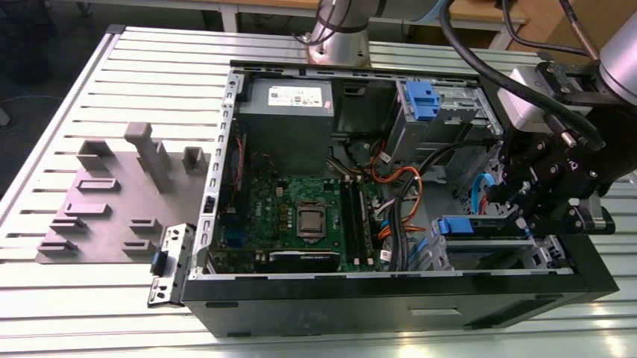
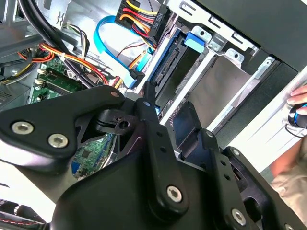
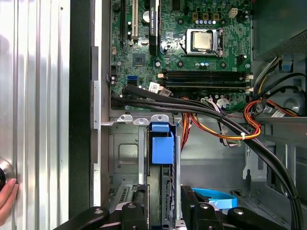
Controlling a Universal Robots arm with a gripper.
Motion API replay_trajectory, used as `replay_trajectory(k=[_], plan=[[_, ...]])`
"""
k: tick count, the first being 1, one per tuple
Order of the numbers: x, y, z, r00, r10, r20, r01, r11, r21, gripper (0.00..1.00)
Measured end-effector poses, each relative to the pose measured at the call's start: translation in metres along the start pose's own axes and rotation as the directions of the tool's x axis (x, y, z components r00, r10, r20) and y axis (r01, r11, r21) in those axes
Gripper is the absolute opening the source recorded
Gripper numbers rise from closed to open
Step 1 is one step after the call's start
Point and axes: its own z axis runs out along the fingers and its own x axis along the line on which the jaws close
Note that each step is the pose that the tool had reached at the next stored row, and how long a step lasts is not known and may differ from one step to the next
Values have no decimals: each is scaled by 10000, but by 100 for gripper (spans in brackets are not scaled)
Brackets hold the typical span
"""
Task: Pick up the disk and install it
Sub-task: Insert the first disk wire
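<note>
Two black metal fingers (image 3: 192, 207) of my gripper (image 3: 164, 199) stand spread, one on each side of the flat silver-grey disk (image 3: 162, 148) in its blue plastic carrier. In the first wrist view a thin gap shows on either side, so I straddle it without pinching. The disk stands on edge in a slot of the grey sheet-metal drive cage (image 3: 125, 153). In the second wrist view its dark connector end (image 2: 168, 64) lies just beside a light-blue flat cable (image 2: 103, 28).

Past the cage, a bundle of thick black cables (image 3: 201, 108) and some orange and red wires (image 3: 249, 123) cross in front of the green motherboard (image 3: 192, 62) with its square silver processor socket (image 3: 204, 40).

Farther off, in the exterior view, sit a big grey metal box with a white sticker (image 1: 286, 101) and a lone blue plastic bracket (image 1: 420, 101). All of it lies inside the open black computer case (image 1: 398, 313), which rests on a ribbed aluminium table (image 1: 100, 74). A grey moulded fixture block (image 1: 100, 209) lies on the table toward the exterior view's left. A person's hand (image 3: 7, 196) rests on the table beside the case.
</note>
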Motion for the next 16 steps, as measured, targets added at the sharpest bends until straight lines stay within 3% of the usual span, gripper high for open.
replay_trajectory(k=[9,13,16], plan=[[-3,3,-123,10000,0,1,0,10000,0,42],[-17,2,-126,10000,-1,10,1,10000,0,42],[-54,3,-125,10000,-1,50,1,10000,-1,42]])
